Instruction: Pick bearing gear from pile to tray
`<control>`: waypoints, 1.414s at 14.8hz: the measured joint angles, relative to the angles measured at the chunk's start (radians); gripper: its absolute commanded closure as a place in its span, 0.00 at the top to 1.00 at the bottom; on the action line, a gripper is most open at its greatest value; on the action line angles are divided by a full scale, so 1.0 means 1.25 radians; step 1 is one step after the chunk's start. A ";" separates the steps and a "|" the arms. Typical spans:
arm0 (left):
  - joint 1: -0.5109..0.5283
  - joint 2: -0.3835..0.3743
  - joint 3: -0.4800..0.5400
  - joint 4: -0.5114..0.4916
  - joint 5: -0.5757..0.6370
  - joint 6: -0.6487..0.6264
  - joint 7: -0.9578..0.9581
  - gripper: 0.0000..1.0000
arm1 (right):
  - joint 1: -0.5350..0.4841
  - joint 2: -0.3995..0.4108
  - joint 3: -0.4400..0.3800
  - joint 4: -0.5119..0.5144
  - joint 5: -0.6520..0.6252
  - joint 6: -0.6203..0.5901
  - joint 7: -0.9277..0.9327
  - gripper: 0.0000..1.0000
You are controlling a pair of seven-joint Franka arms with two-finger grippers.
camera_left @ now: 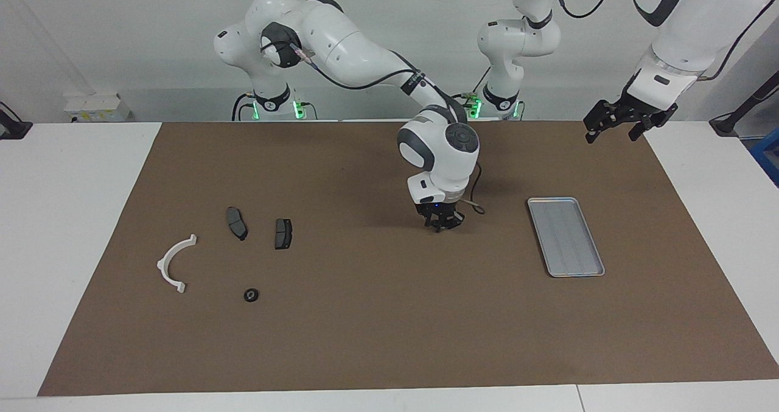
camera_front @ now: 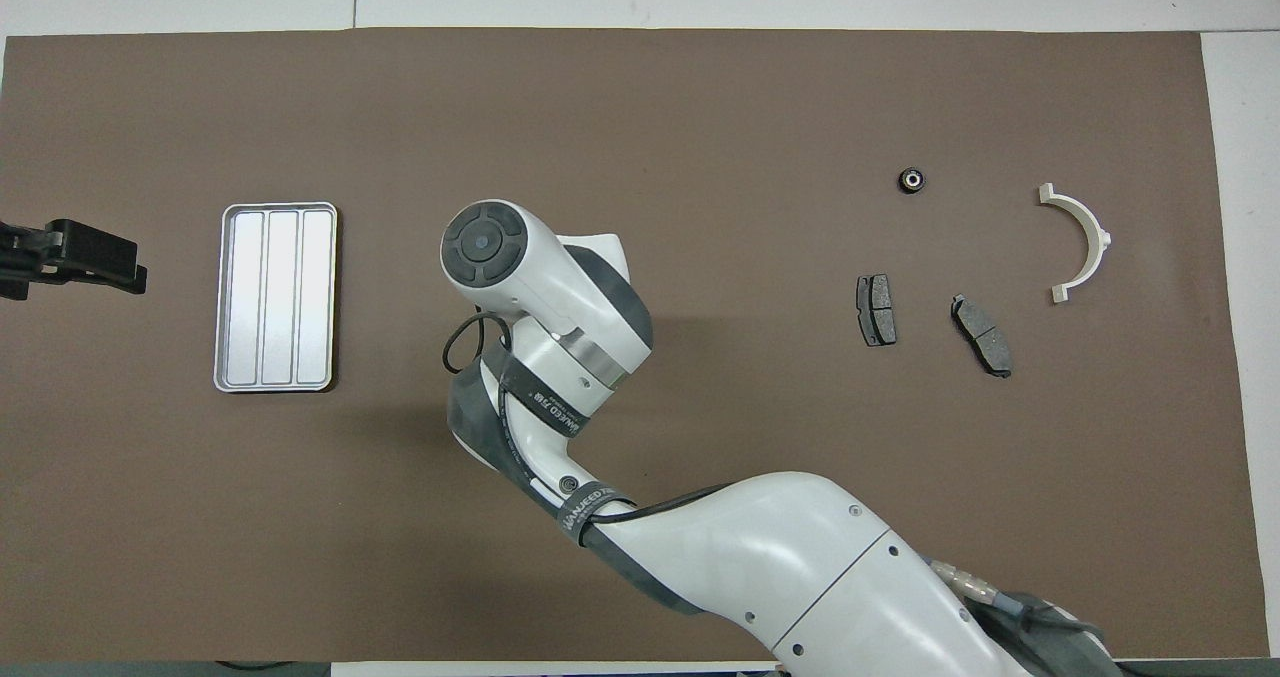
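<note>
Brown matting covers the bench (camera_left: 365,351): the tray (camera_left: 566,237) near the left arm's end is empty, one bearing gear (camera_left: 251,294) lies unpicked on the right arm's side, the right gripper (camera_left: 443,222), aperture indiscernible, is mid-bench, and the left gripper (camera_left: 614,122) waits.
</note>
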 measured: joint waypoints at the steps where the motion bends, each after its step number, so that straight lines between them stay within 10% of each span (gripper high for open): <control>1: 0.000 0.000 0.000 0.000 0.000 0.000 0.000 1.00 | -0.027 -0.020 0.000 0.024 0.002 -0.038 -0.051 1.00; 8: -0.121 0.000 -0.039 -0.108 -0.010 0.136 -0.278 1.00 | -0.349 -0.195 0.000 0.032 0.037 -0.208 -0.710 1.00; 21: -0.356 0.282 -0.045 -0.279 -0.024 0.632 -0.637 1.00 | -0.503 -0.165 -0.004 -0.349 0.028 0.252 -0.807 1.00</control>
